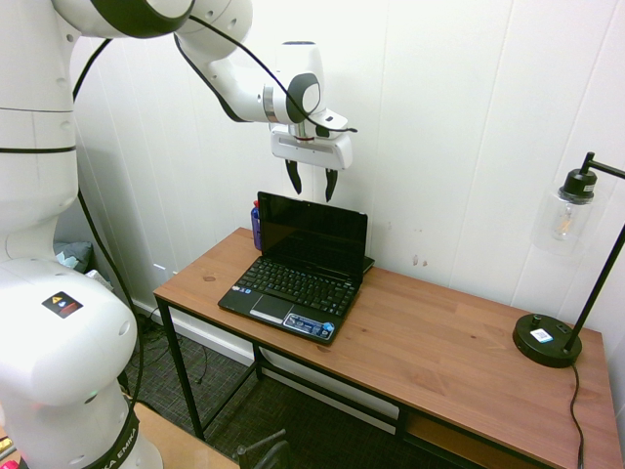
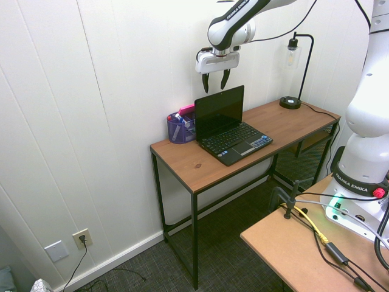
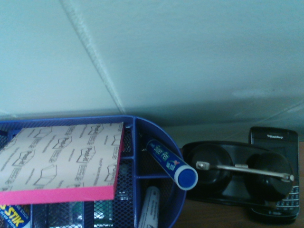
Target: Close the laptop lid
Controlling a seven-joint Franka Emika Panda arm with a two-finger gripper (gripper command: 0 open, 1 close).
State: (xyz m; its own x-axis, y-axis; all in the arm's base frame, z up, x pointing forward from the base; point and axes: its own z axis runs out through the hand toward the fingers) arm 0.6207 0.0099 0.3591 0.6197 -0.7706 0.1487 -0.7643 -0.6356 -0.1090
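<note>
White panelled walls stand behind a narrow wooden desk (image 1: pixel 420 342) with a black metal frame. On the desk, toward one end, sits a small black netbook (image 1: pixel 293 286) with a black palm rest, and the laptop lid (image 1: pixel 312 231) is raised, nearly upright, with its dark glossy screen facing the front edge of the desk. The gripper (image 1: pixel 311 182) hangs in the air just above the top edge of the lid, not touching it, and its two dark fingers are apart with nothing between them. Behind the lid, near the wall, is a blue mesh organizer (image 2: pixel 180 129) that holds a pad of sticky notes (image 3: pixel 61 162) with a pink edge and a blue-capped marker (image 3: pixel 170 165). The wrist view also shows dark sunglasses (image 3: pixel 237 171) and a black phone (image 3: pixel 275 142) with small keys, lying beside the organizer on the desk. At the far end of the desk stands a black lamp (image 1: pixel 566 283) with a glass shade
</note>
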